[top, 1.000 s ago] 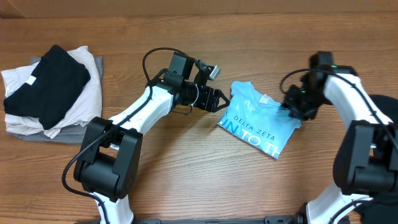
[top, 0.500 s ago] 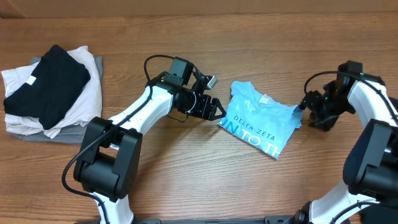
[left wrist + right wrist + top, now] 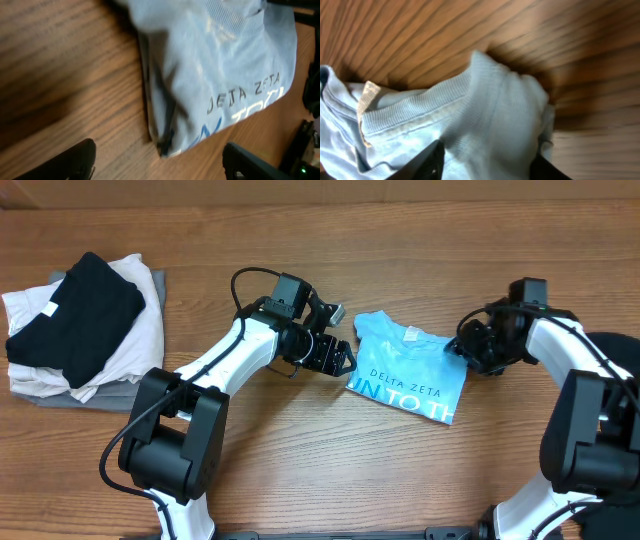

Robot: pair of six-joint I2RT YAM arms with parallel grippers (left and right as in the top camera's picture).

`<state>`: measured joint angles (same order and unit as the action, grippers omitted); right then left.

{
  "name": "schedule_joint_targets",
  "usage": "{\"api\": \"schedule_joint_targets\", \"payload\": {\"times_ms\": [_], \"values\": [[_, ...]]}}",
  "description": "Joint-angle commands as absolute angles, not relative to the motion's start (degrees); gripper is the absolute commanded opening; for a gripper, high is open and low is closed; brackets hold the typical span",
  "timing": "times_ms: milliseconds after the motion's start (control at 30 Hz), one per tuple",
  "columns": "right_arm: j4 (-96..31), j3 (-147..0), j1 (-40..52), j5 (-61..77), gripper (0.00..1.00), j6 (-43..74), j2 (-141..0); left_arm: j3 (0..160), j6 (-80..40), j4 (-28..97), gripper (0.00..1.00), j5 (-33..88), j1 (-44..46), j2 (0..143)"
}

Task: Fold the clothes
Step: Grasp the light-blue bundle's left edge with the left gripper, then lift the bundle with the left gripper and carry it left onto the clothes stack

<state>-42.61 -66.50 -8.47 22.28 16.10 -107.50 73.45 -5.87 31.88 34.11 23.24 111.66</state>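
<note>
The wooden desk [image 3: 330, 480], brown and streaked with long grain, carried everything. The left arm [image 3: 230, 355], white-shelled with black joints, reached in over the middle of it. The right arm [image 3: 570, 350] curved in from the far side. At the desk's left end sat a soft, loose stack of clothes. A matte black garment [image 3: 80, 315] lay folded on top of a rumpled white garment [image 3: 135, 340], with a flat grey garment [image 3: 157, 280] showing beneath as a thin edge. The sky-blue T-shirt [image 3: 405, 370] lay right of centre between the two arms. It was folded into a rough rectangle of thin knit cotton with soft creases. The left jaws stood released and wide just beside the shirt's left edge, and their dark fingers [image 3: 75, 162] were apart from the cloth. The right jaws were grasping a bunched fold at the shirt's right edge, where the fabric filled the gap between them. The ribbed collar [image 3: 415, 112] curved across the blue cloth. Dark block lettering [image 3: 405, 373] read DELTA ZETA above larger, partly hidden letters. A small pale neck label [image 3: 367, 100] stood at the collar.
</note>
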Motion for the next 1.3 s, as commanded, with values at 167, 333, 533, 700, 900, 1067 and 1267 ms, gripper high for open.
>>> {"api": "schedule_joint_targets", "payload": {"times_ms": [167, 333, 533, 700, 900, 1067, 1267], "values": [[-42.2, -66.3, -8.3, 25.9, 0.43, 14.3, -105.8, 74.0, -13.6, 29.4, 0.89, 39.3, 23.5, 118.5], [-42.3, -66.3, -8.3, 25.8, 0.44, 14.3, -105.8, 74.0, -17.7, 25.8, 0.89, 45.7, 24.6, 126.2], [-42.3, -66.3, -8.3, 25.8, 0.44, 14.3, -105.8, 74.0, -19.8, 20.0, 0.78, 54.5, 25.6, 132.0], [-42.3, -66.3, -8.3, 25.8, 0.44, 14.3, -105.8, 74.5, -21.1, 18.3, 0.75, 53.7, 25.8, 131.9], [-42.4, -66.3, -8.3, 25.8, 0.44, 14.3, -105.8, 74.5, -23.4, 14.5, 0.45, 53.5, 27.7, 131.9], [-43.2, -66.3, -8.3, 25.8, 0.43, 14.3, -105.8, 74.5, -24.5, 12.8, 0.25, 53.4, 28.6, 131.9], [-45.9, -66.9, -8.6, 25.9, 0.41, 14.4, -105.7, 74.5, -23.7, 15.0, 0.04, 53.4, 26.6, 130.4]]}}
